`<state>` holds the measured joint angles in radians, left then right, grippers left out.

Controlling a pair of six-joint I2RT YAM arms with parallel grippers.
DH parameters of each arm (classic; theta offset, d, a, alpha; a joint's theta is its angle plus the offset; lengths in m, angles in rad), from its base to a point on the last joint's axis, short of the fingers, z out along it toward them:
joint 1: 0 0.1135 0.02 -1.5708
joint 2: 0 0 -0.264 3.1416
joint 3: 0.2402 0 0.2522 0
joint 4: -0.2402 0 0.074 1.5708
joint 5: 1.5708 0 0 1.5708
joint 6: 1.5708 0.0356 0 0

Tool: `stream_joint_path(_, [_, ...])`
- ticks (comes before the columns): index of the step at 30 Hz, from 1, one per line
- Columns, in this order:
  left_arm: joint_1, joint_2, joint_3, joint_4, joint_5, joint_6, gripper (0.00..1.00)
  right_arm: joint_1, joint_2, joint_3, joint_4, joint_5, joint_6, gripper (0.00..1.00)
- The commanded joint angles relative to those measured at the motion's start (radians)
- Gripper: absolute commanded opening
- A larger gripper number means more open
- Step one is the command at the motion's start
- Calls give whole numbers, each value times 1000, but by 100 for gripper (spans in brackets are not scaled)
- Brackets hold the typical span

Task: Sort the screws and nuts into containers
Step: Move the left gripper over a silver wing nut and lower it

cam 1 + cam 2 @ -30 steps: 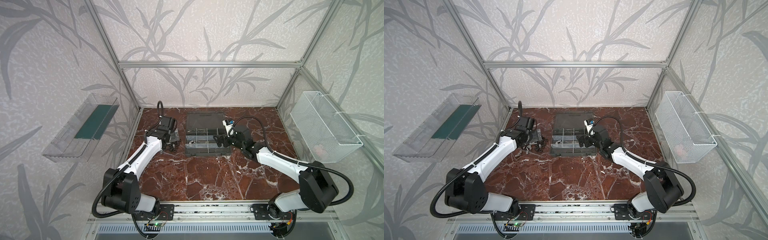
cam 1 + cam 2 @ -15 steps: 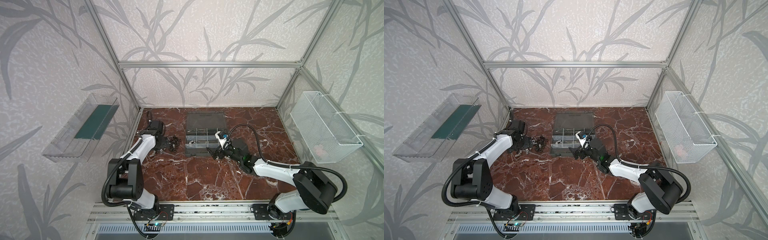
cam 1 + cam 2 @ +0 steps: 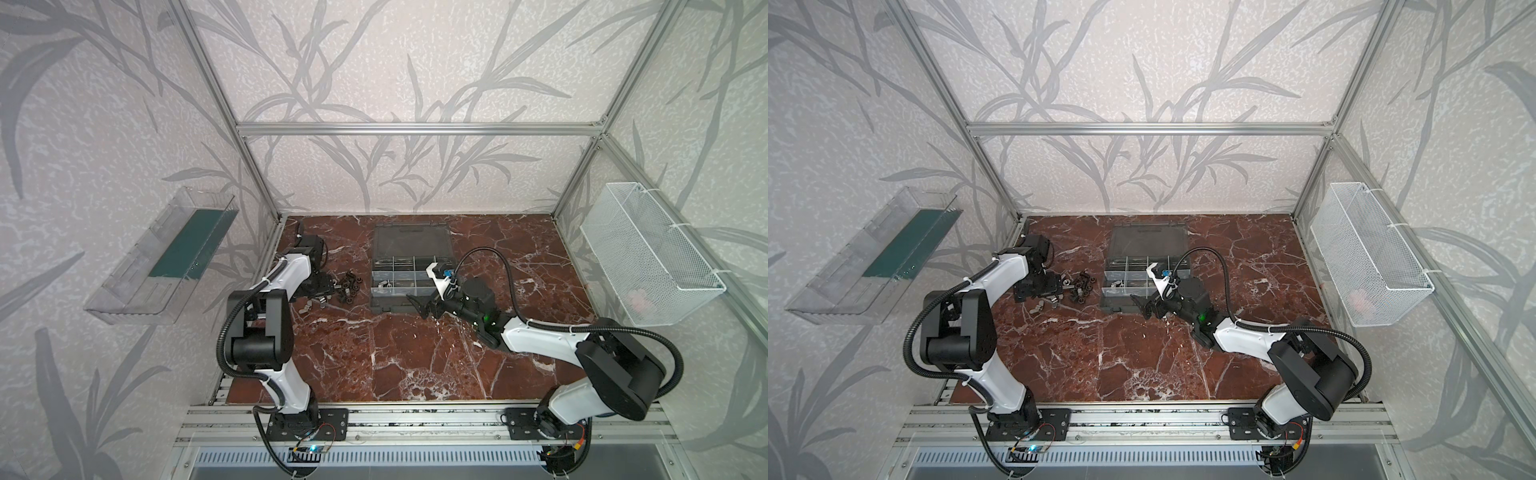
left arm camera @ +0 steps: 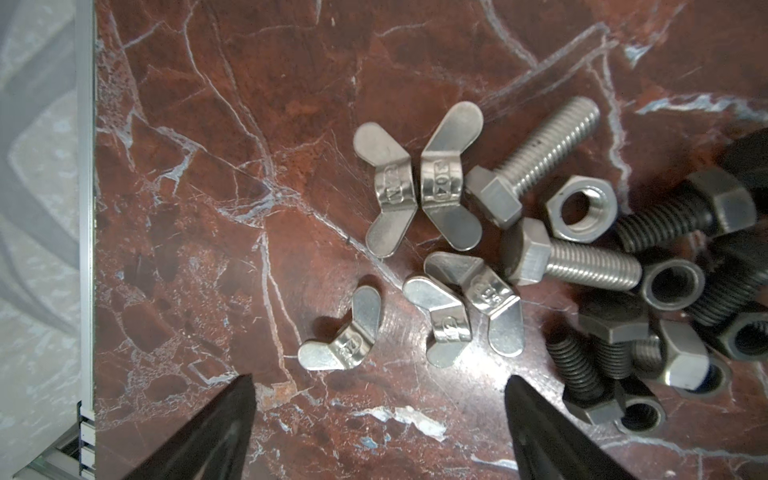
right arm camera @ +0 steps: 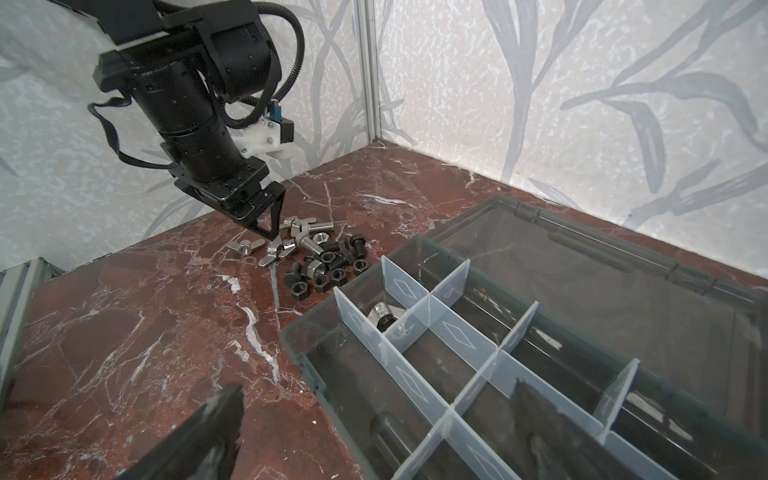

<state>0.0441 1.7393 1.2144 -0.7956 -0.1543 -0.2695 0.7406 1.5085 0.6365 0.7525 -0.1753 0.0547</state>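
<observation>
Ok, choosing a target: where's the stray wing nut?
Left wrist view: the stray wing nut lies on the marble ahead of the open left pincer, beside the pile.

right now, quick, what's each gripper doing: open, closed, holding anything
left gripper: open, holding nothing, above the wing nuts
right gripper: open, holding nothing, by the organizer case
</observation>
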Motion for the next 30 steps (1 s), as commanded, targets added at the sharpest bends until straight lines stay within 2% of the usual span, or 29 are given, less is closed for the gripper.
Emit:
stream_joint_path(1, [10,25,1,-27,-3,28,92,5,13,-16,68,-22,16,99])
stream_joint_path(5, [9,57,3,-24,30,32,89,5,8,-21,68,-7,17,99])
stream_joint_path(16, [8,116,18,-41,29,26,69,6,12,-19,66,-2,18,99])
stream_joint_path(30, [-13,150,25,-50,74,25,57,5,27,-10,59,2,22,99])
